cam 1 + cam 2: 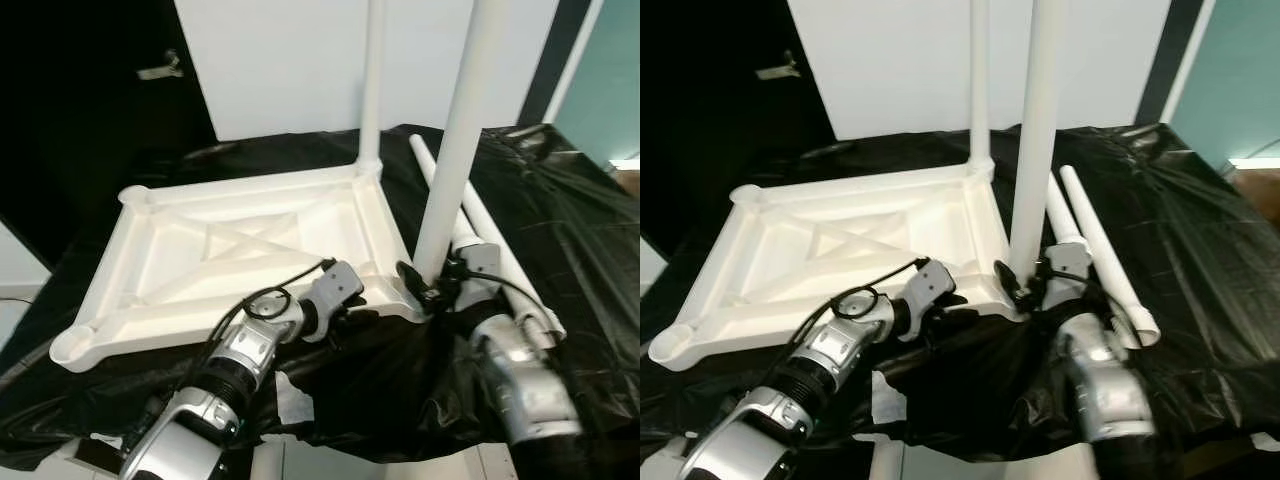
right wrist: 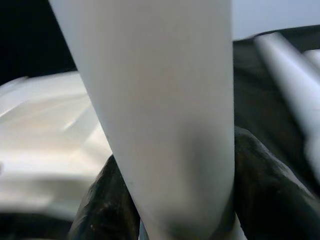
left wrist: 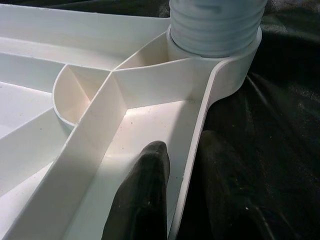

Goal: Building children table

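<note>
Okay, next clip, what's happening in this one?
A white tabletop lies upside down on a black-covered table. The right tool is shut on a leg standing in the near right corner socket. The left tool straddles the tabletop's near rim beside that corner, one finger inside the rim. A second leg stands in the far right corner, and two spare legs lie on the cover.
</note>
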Tool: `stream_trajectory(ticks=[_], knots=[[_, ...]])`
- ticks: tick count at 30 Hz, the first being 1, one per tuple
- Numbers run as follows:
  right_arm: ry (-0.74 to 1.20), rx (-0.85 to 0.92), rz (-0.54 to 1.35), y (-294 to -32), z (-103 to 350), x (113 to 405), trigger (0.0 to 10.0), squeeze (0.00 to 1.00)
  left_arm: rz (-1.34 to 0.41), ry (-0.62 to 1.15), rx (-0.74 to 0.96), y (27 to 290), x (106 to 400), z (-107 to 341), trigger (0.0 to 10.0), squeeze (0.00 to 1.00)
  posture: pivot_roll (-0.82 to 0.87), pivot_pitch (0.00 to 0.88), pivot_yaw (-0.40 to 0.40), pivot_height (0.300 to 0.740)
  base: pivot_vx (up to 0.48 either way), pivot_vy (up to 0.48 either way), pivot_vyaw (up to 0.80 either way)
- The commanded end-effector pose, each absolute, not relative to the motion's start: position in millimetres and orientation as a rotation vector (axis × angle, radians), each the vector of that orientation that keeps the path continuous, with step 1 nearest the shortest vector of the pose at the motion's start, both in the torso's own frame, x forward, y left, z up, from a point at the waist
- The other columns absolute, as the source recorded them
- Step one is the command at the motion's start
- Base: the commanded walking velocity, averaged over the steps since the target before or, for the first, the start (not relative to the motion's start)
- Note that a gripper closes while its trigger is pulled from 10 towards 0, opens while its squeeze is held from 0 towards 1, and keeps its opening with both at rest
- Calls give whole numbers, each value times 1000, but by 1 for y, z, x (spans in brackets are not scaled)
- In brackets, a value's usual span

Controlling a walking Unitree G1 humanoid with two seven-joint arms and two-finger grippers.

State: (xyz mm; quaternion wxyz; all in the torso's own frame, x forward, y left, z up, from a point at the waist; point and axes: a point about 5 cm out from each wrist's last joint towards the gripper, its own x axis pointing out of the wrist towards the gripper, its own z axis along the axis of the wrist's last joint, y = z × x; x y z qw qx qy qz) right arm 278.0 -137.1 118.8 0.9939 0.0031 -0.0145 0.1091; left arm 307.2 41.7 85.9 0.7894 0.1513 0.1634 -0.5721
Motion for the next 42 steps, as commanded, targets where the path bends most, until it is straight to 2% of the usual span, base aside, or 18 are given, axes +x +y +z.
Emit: stream_trajectory(ticks=[1,3,6,15,16,18,19,22,23,27,29,30,32,34,39,40,41,42], knots=[[31,12,107,-135,104,276,0,0,-1323,536,317,39,282,50,10000,0,-86,1,46,740,0,0,0],[22,5,-59,-149,104,277,0,0,-1328,537,317,38,282,50,10000,0,-86,2,57,740,0,0,0],[22,11,-102,-155,105,276,0,0,-1337,536,318,37,281,50,10000,0,-90,3,58,740,0,0,0],[21,4,-6,-139,106,275,0,0,-1341,536,321,35,281,50,10000,0,-109,7,59,740,0,0,0],[11,-16,41,-137,106,274,10000,90,-1340,535,320,35,282,50,10000,0,-110,6,54,740,0,0,0],[2,-32,64,-136,106,274,10000,90,-1339,534,319,35,282,50,10000,0,-110,6,54,740,0,0,0],[-9,-30,126,-137,107,274,10000,1000,-1336,533,316,35,282,51,10000,0,-112,6,54,740,0,0,0],[-60,-69,212,-138,113,274,10000,1000,-1333,534,315,35,282,50,10000,0,-113,6,52,740,0,0,0],[-86,-118,336,-139,118,274,10000,1000,-1332,535,314,35,282,50,10000,0,-116,6,51,740,0,0,0],[-111,-202,499,-143,128,275,10000,1000,-1332,537,312,35,281,49,10000,0,-121,6,49,740,0,0,0],[-111,-202,499,-143,128,275,10000,1000,-1332,537,312,35,281,49,10000,0,-121,6,49,740,0,0,0],[-108,-234,544,-148,133,278,10000,0,-1332,537,311,34,281,49,10000,0,-121,6,47,740,0,0,0],[-105,-256,580,-153,137,280,10000,0,-1331,536,310,34,282,49,10000,0,-121,5,46,740,0,0,0],[-41,-276,710,-163,142,284,10000,0,-1331,532,309,32,282,50,10000,0,-119,5,47,740,0,0,0],[27,-291,772,-177,141,289,10000,0,-1327,533,311,34,283,50,10000,0,-115,4,47,740,0,0,0],[48,-296,797,-180,140,289,4314,0,-1326,533,311,34,283,50,10000,0,-115,4,47,740,0,0,0],[61,-302,817,-182,140,289,0,0,-1325,534,312,35,283,50,10000,0,-109,2,45,740,0,0,0],[77,-312,843,-182,139,289,0,0,-1323,534,312,35,283,50,10000,0,-109,2,45,740,0,0,0]])
